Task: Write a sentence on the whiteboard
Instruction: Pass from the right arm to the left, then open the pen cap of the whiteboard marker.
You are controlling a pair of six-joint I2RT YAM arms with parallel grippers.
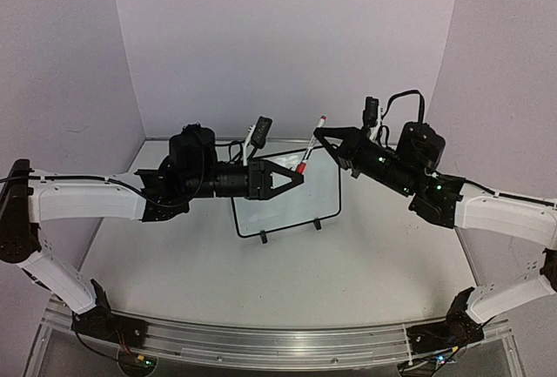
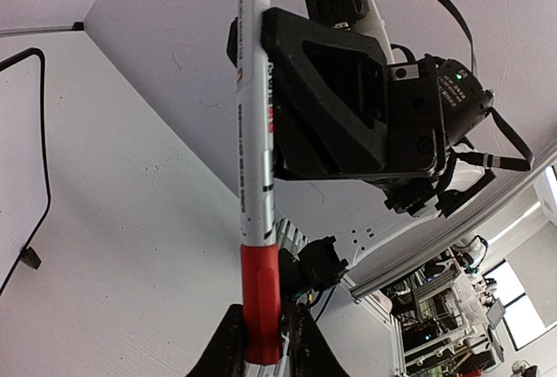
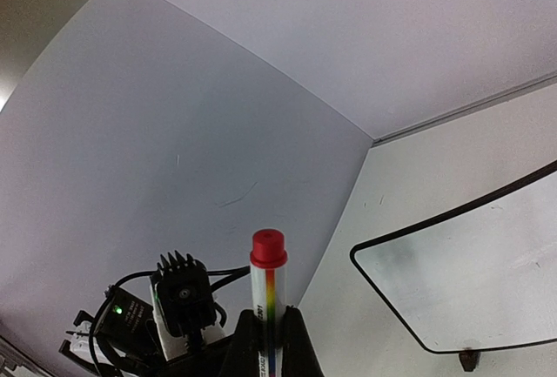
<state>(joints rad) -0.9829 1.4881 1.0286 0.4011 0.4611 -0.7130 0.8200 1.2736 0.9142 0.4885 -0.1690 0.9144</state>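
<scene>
A white marker (image 1: 311, 146) with a red cap hangs tilted in the air between both grippers, above the whiteboard (image 1: 291, 203). My left gripper (image 1: 301, 173) is shut on the red cap (image 2: 260, 294) at the marker's lower end. My right gripper (image 1: 318, 137) is shut on the white barrel (image 3: 269, 294) just below its red end knob (image 3: 268, 247). The whiteboard stands on its two black clip feet at the table's middle. Its corner also shows in the right wrist view (image 3: 474, 277). Its face looks blank; no sentence shows on it.
Pale purple walls (image 1: 278, 37) close in the back and both sides of the white table (image 1: 287, 281). An aluminium rail (image 1: 278, 342) runs along the near edge. A black cable (image 2: 39, 159) runs along the left arm.
</scene>
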